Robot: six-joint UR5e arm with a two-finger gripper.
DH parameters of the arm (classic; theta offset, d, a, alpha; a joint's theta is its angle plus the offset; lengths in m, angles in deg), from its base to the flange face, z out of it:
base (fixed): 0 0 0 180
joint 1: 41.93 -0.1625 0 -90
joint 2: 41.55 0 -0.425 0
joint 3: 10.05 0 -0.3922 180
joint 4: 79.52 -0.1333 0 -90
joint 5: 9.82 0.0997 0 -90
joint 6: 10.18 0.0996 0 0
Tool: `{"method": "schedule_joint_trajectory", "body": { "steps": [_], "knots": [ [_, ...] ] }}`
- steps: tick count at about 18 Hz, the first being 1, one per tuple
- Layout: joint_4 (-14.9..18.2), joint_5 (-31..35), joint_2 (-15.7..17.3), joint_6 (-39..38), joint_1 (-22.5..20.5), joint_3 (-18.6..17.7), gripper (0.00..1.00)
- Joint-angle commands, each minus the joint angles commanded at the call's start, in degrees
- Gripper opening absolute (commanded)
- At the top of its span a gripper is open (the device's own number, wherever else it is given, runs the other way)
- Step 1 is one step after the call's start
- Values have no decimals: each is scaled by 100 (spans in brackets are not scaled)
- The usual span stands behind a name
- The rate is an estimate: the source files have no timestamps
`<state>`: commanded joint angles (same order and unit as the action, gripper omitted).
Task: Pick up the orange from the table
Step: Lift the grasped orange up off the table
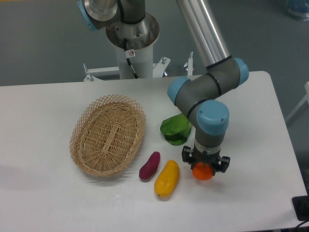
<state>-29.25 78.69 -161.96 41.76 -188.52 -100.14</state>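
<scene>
- The table [53, 203] carries everything.
- A wicker basket [107, 134] sits left of centre.
- A green leaf [174, 129] lies behind the arm.
- A yellow fruit [167, 178] lies beside a purple one [149, 166].
- The gripper [204, 167] points straight down, its jaws narrowed around the orange [203, 172] near the front edge, right of the yellow fruit.

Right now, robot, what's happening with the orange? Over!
Two-finger gripper down over the small round orange fruit, fingers either side. Grip unconfirmed. Long yellow-orange fruit close beside, not blocking.
</scene>
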Motion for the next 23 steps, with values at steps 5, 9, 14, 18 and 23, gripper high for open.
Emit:
{"method": "schedule_joint_trajectory", "body": {
  "steps": [5,9,14,18,23],
  "knots": [
    [404,-176,272,667,-220,0,70],
    [405,-123,457,1204,-360,-26,71],
    [378,-88,703,1706,-633,-158,71],
    [387,139,695,1960,-634,-141,72],
    [396,184,695,2383,-686,-53,74]
  ]
}}
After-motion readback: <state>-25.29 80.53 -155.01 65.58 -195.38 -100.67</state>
